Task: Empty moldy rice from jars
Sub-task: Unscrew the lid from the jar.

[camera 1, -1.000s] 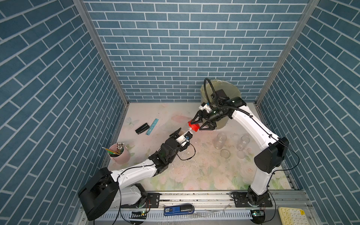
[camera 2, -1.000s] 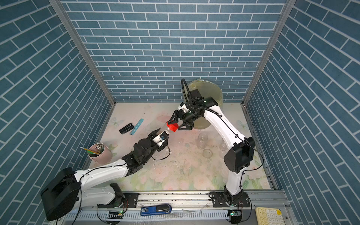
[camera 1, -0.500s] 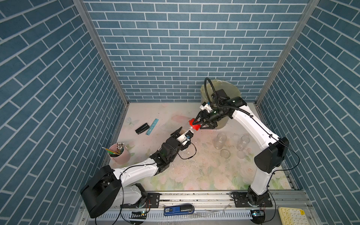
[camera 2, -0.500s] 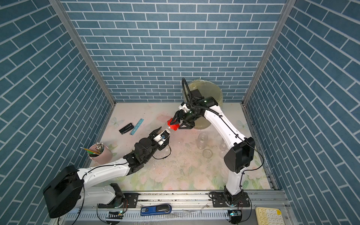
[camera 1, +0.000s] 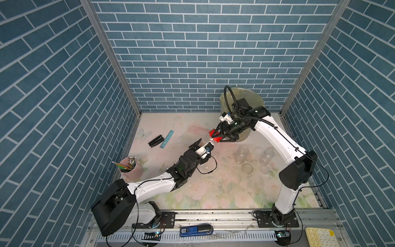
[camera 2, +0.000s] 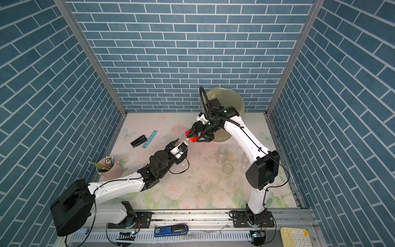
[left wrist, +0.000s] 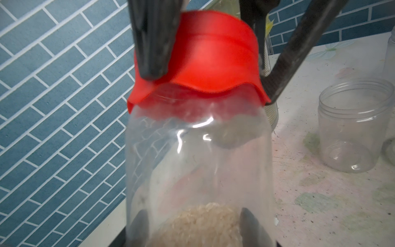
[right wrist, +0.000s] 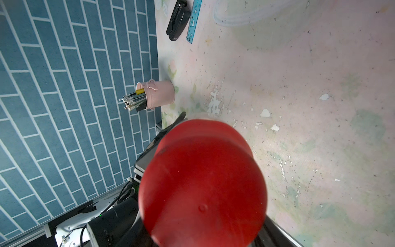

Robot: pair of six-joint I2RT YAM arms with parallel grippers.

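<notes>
So the jar (left wrist: 198,160) is thin clear plastic, a plain cylinder with glare streaks down its wall. It's held up off the table (camera 1: 213,192) on a slant between the two arms. The red cap (left wrist: 198,57) on its mouth looks smooth and kinda rubbery, with a wavy flared rim. From the right wrist camera, the red cap (right wrist: 203,186) shows a rounded top with a tiny dimple.

The moldy rice (left wrist: 203,220) is a pale beige clumpy lump of small grains. It sits at the base end of the jar, right between the left gripper's fingers (left wrist: 139,224).

The left gripper (camera 1: 204,147) is clamped partway closed around the base end, one dark finger on each side. The right gripper (camera 1: 216,136) is squeezed onto the red cap from the opposite end, with one finger flat against its side.

An empty jar (left wrist: 352,124) of the same plastic stands upright and lidless on the table, well apart. The tabletop is floral, scuffed and flaking white.
</notes>
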